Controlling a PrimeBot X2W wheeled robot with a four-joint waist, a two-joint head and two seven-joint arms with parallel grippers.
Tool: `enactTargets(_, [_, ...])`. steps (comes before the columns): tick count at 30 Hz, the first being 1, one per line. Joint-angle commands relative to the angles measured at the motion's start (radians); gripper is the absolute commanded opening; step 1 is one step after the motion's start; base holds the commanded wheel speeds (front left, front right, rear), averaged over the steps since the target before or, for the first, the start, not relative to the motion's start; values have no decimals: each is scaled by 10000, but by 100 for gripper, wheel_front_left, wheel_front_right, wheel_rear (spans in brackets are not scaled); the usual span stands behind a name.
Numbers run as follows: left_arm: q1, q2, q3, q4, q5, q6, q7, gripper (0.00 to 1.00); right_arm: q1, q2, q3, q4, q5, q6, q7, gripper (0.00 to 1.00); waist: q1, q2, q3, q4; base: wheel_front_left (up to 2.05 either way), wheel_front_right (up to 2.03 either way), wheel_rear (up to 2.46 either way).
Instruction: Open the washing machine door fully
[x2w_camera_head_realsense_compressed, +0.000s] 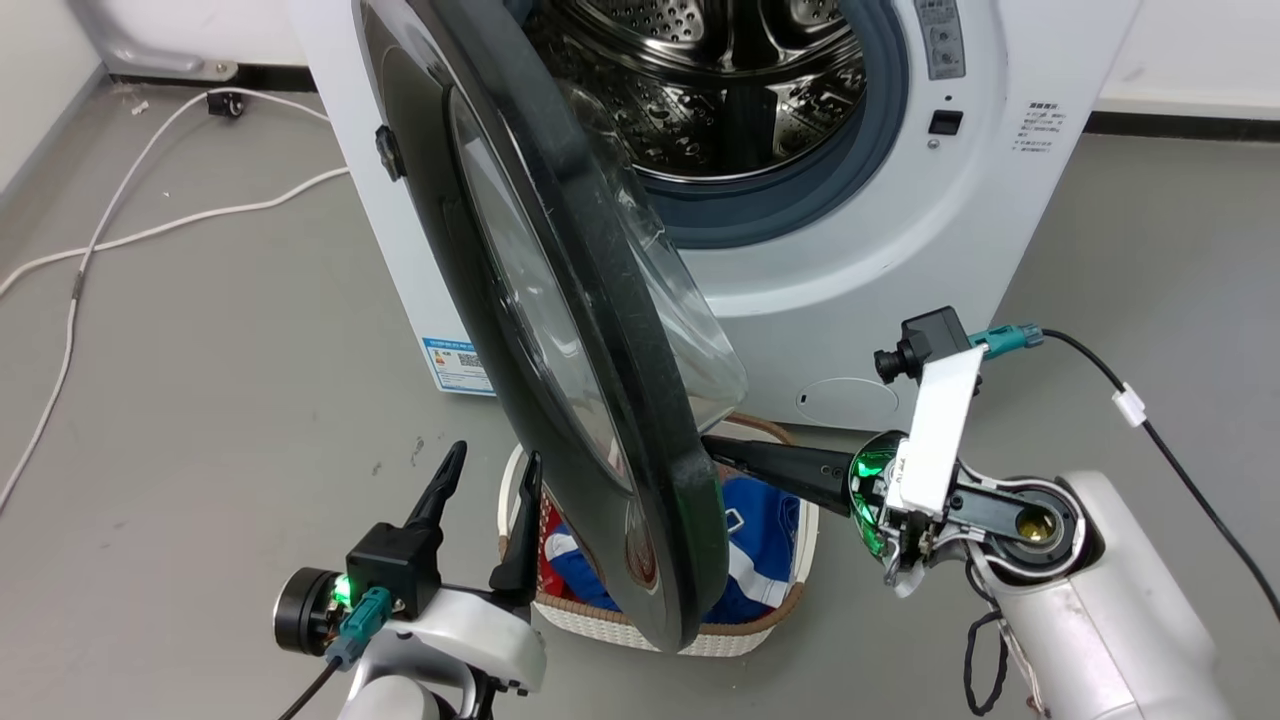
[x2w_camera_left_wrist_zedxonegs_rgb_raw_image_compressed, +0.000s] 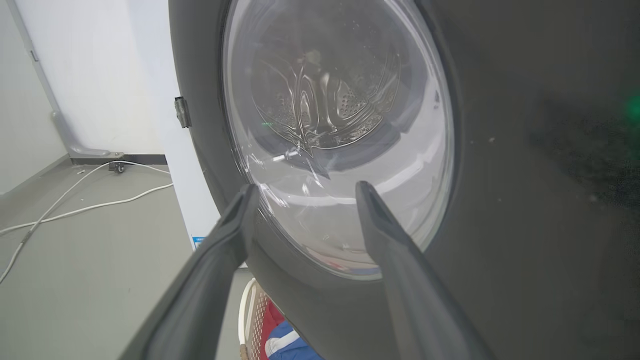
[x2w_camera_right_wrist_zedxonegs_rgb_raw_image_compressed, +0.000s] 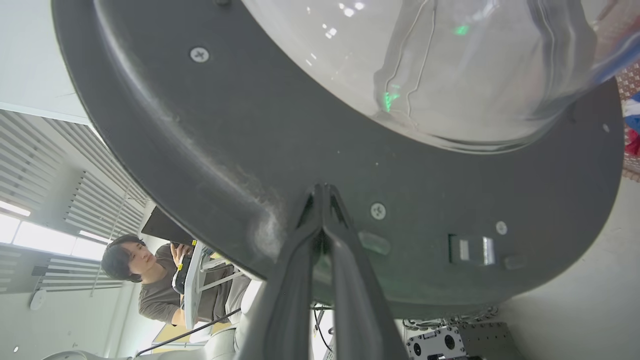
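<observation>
Grey floor (x2w_camera_head_realsense_compressed: 200, 400) stretches left of the washer (x2w_camera_head_realsense_compressed: 900, 280); the door (x2w_camera_head_realsense_compressed: 560, 300) stands edge-on, half open. Right gripper (x2w_camera_head_realsense_compressed: 715, 448) pinched closed against its rim, left gripper (x2w_camera_head_realsense_compressed: 494, 452) spread.

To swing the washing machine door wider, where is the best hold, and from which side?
Grip the thick black rim at the free edge of the door, opposite the hinge. Coming from the inner side is probably best, where the shut right gripper meets it. The bulging glass bowl is smooth and offers no purchase.

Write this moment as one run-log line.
door partly open | right hand shut, tips at door's inner rim | left hand open
</observation>
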Motion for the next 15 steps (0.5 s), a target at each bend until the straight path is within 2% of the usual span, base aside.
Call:
enactTargets(1, [106, 25, 10, 24, -31, 26, -24, 100, 187, 120, 5, -97, -4, 8, -131, 0, 1, 0, -52, -15, 0, 0, 0])
enactTargets(6, [174, 62, 1, 88, -65, 42, -24, 100, 509, 158, -246, -472, -369, 6, -1278, 0, 1, 0, -191, -113, 0, 0, 0])
enactTargets(12, [294, 151, -19, 201, -90, 49, -22, 100, 1334, 63, -1239, -992, -943, 6, -3372, 0, 1, 0, -477, -341, 0, 0, 0])
enactTargets(15, [377, 196, 6, 226, -142, 89, -24, 100, 1851, -200, -1694, -1361, -1391, 6, -4245, 0, 1, 0, -594, -480, 0, 0, 0])
